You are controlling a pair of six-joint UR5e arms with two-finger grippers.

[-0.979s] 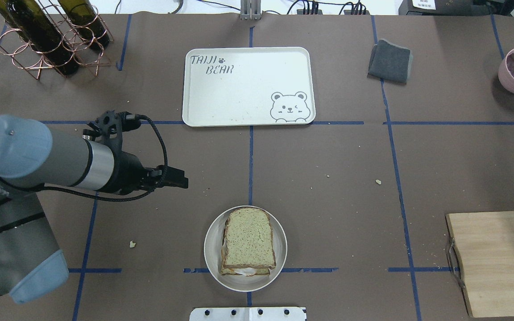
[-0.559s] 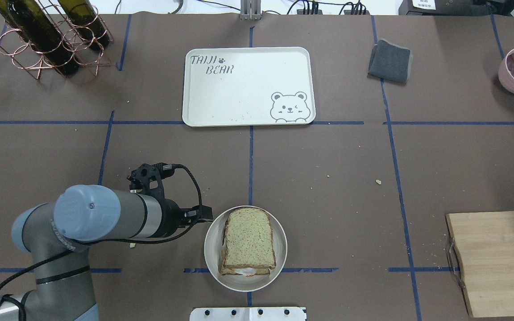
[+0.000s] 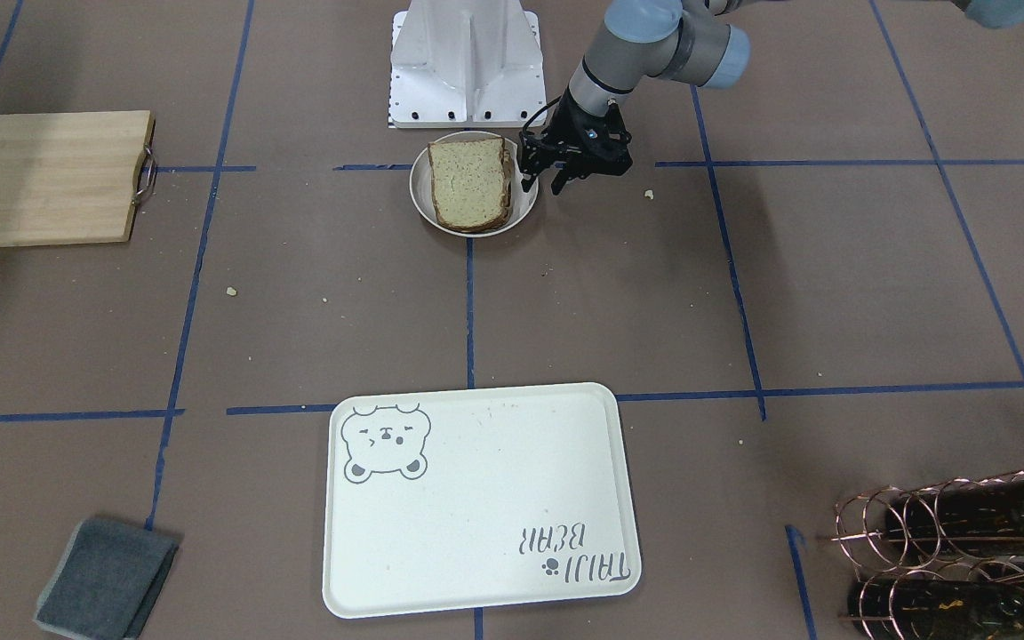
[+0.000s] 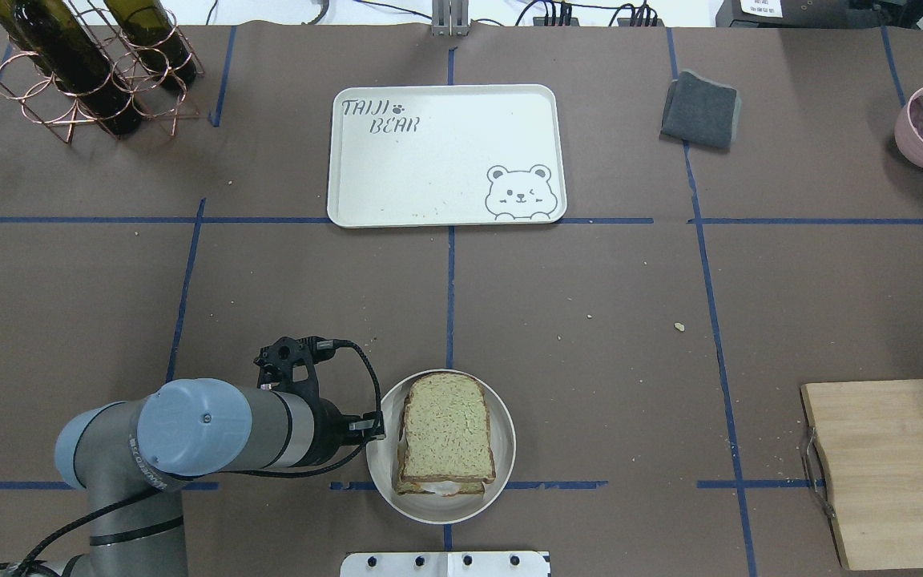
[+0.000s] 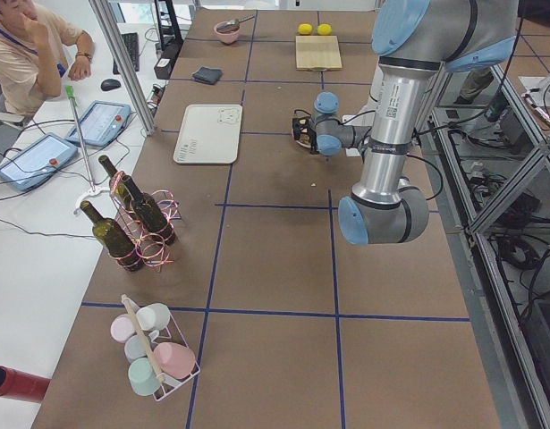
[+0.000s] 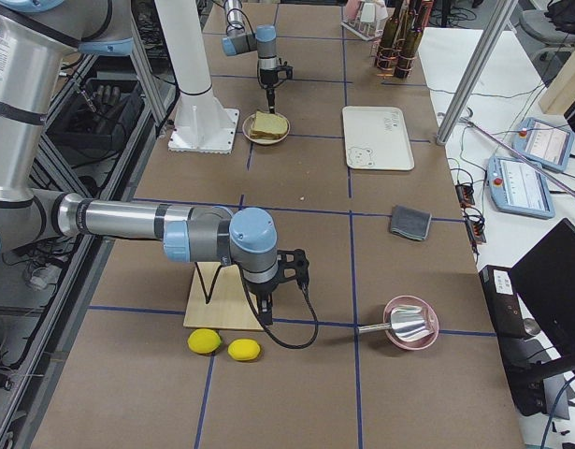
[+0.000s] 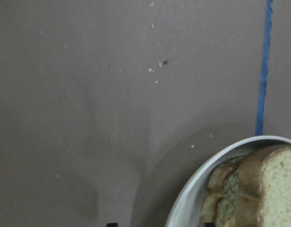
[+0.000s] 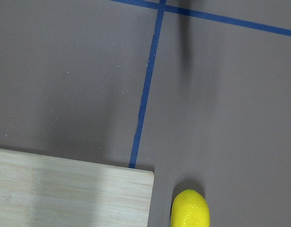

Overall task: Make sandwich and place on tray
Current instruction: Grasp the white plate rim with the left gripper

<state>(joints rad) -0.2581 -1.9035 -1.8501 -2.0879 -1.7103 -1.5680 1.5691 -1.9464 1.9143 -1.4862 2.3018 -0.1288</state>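
Looking down from overhead, I see the left gripper (image 4: 377,425) low at the plate (image 4: 505,461), at the rim on the robot's left side. Its jaws stand apart. In the left wrist view, 2 dark fingertips (image 7: 111,224) peek in at the bottom edge with the plate's white rim rising between them, so 1 finger is outside the plate and the other over its inside. From the front camera the gripper points down, 1 finger just beside the rim. I cannot tell whether either finger touches the plate. The jaws hold nothing.

The sandwich (image 4: 445,433) lies flat on the plate, 2 brown-crusted slices stacked, with a bit of white showing under the edge nearest the robot. The tray (image 4: 445,152) with the bear drawing sits well apart from the plate, straight beyond it on the side away from the robot.

The right gripper (image 6: 266,316) shows only in the side camera, far off to the plate's right. It points down at the edge of the cutting board (image 6: 205,309), near 2 lemons (image 6: 205,341). I cannot tell how its jaws stand.

Beyond the plate and to its right lies a folded grey cloth (image 4: 700,110). Beyond the plate and to its left stands a wire bottle rack (image 4: 93,88).
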